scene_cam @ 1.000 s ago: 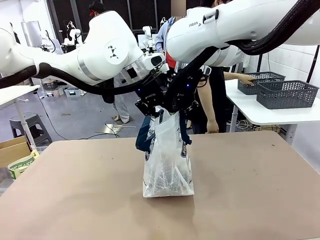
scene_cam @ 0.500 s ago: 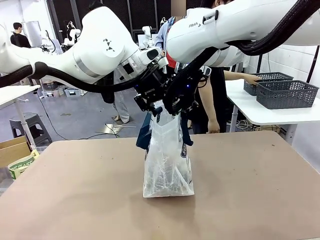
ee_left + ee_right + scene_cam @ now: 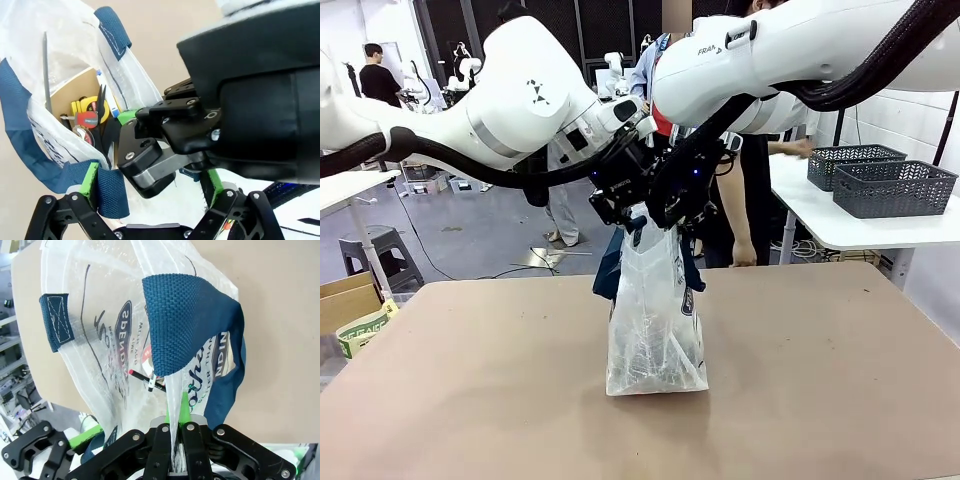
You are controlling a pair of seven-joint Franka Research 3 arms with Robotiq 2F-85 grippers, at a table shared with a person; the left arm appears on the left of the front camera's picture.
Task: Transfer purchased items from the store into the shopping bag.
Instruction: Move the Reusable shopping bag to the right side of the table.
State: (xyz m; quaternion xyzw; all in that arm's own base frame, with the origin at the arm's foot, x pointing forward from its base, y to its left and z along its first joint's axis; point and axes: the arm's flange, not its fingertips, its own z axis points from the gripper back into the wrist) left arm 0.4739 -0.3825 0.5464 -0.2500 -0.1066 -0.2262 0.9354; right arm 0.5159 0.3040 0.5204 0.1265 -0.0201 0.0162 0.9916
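The shopping bag (image 3: pixel 655 320) stands upright mid-table, clear plastic with navy straps. My right gripper (image 3: pixel 672 215) is shut on the bag's top edge; in the right wrist view its fingers (image 3: pixel 175 432) pinch the plastic under a navy strap (image 3: pixel 187 325). My left gripper (image 3: pixel 618 208) is open at the bag's mouth. One pad (image 3: pixel 90 180) touches a navy strap (image 3: pixel 111 192), and the right gripper sits between its fingers. Inside the bag lie a yellow tape measure (image 3: pixel 90 111) and a brown card (image 3: pixel 75 95). The store, a dark grey basket (image 3: pixel 895 187), sits on a side table.
A second grey basket (image 3: pixel 848 160) stands behind the first on the white side table (image 3: pixel 840 225) at the far right. A person stands there with a hand (image 3: pixel 790 150) near it. Bare brown tabletop (image 3: pixel 470 400) surrounds the bag.
The left gripper opened wider at the bag's mouth. The person slid the far basket right, then drew the hand back.
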